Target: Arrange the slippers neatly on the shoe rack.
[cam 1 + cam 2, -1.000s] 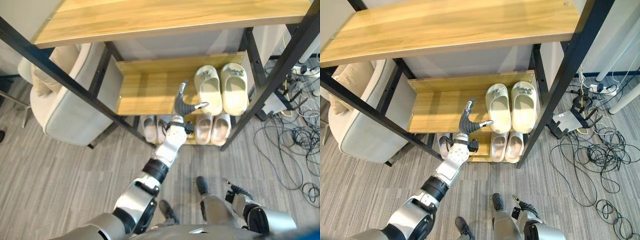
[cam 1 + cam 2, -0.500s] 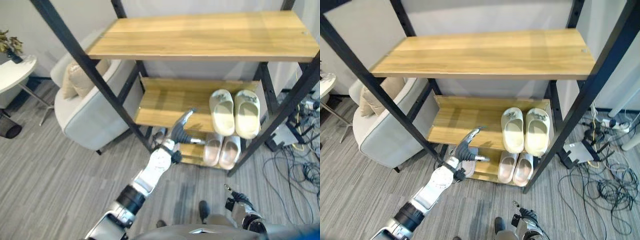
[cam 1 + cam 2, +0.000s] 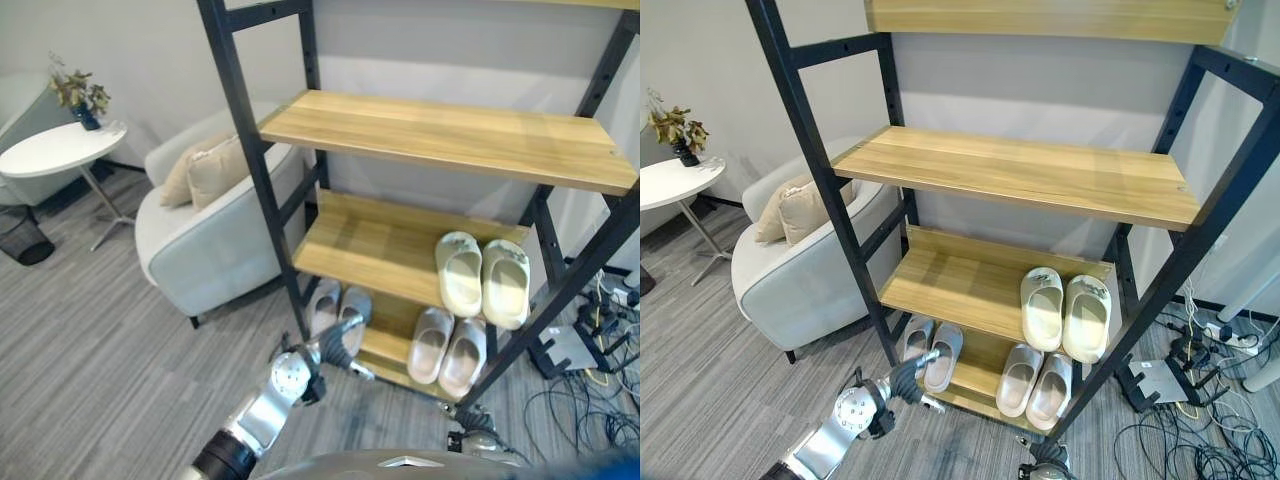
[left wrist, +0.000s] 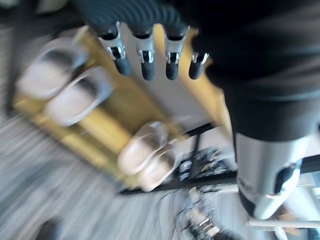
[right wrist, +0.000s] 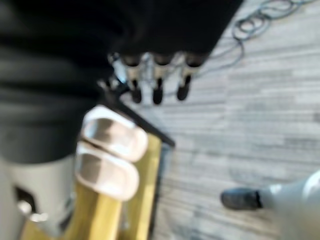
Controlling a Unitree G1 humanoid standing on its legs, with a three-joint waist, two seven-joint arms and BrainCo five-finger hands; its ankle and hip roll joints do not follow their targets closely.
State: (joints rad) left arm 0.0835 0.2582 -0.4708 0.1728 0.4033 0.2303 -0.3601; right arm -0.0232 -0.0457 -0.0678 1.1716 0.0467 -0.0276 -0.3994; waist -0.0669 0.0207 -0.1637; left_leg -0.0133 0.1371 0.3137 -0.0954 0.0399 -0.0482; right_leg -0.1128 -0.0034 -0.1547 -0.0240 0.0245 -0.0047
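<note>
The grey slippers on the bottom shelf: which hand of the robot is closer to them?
Left. The left hand is just in front of the grey slippers at the rack's lower left. The right hand hangs low on the other side, nearer the beige pair.

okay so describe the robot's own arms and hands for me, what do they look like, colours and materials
The left arm is silver-grey metal with a round joint near the wrist and a dark band lower down. The left hand wears a dark ribbed cover over its back and wrist; its fingers are silver with dark tips, and the thumb is silver too. The right hand has the same dark cover and silver, dark-tipped fingers.
</note>
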